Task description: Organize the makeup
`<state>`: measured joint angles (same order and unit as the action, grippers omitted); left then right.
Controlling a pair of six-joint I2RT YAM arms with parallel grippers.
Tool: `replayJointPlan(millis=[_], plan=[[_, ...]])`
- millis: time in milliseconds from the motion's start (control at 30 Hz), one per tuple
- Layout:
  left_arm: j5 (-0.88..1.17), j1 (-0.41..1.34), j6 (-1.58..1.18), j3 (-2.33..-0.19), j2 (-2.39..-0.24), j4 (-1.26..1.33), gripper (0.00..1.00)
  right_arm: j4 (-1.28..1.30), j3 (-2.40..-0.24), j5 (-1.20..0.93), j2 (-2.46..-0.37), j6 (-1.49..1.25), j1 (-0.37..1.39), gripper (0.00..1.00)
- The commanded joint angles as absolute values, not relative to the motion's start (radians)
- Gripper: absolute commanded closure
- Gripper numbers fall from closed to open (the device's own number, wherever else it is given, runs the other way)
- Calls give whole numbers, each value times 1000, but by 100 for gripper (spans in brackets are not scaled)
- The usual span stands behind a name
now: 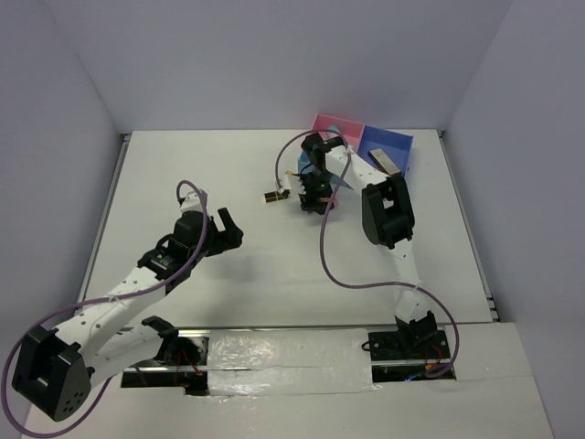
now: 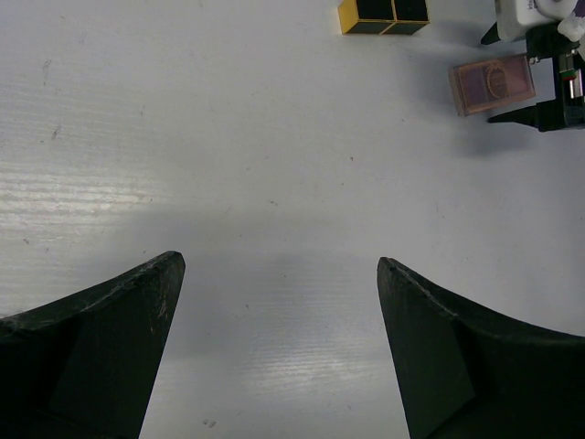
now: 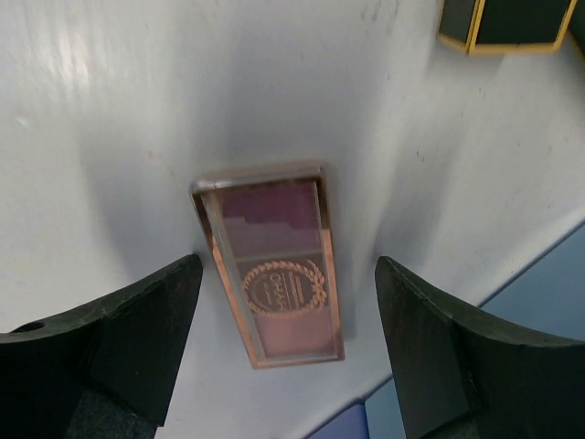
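A flat pink-and-brown palette (image 3: 274,265) with a gold emblem lies on the white table, directly between the fingers of my right gripper (image 3: 288,265). That gripper is open and hovers just above the palette without touching it. In the top view the right gripper (image 1: 309,195) hides part of the palette. The palette also shows in the left wrist view (image 2: 492,84). A black-and-gold lipstick (image 1: 274,195) lies just left of the right gripper and shows in both wrist views (image 3: 503,23) (image 2: 384,14). My left gripper (image 1: 233,229) is open and empty over bare table (image 2: 281,259).
The pink-and-blue compartment box (image 1: 366,142) stands at the back right, behind the right gripper, with a flat item (image 1: 385,161) in its blue part. Its blue edge (image 3: 548,302) lies close to the right finger. White walls enclose the table.
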<state>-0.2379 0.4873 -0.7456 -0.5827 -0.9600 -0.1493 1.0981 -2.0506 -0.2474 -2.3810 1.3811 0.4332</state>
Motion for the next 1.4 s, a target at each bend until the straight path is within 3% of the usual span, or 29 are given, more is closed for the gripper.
replayJointPlan(millis=[0, 200, 533, 800, 1033, 1367], plan=[[-242, 482, -765, -580, -943, -118, 1, 1184, -2095, -236, -2428, 1451, 411, 18], [-242, 482, -758, -591, -954, -115, 1, 1239, -2085, -268, -2430, 1459, 416, 29], [-235, 482, -765, -577, -951, -103, 1, 1204, -1950, -382, -2327, 1362, 417, 61], [-232, 482, -767, -569, -946, -94, 1, 1102, -1849, -598, -2160, 1106, 417, 77], [-224, 482, -769, -558, -945, -80, 1, 960, -1743, -733, -1948, 885, 414, 78], [-212, 482, -769, -528, -936, -45, 1, 707, -1709, -695, -1733, 580, 258, 78]])
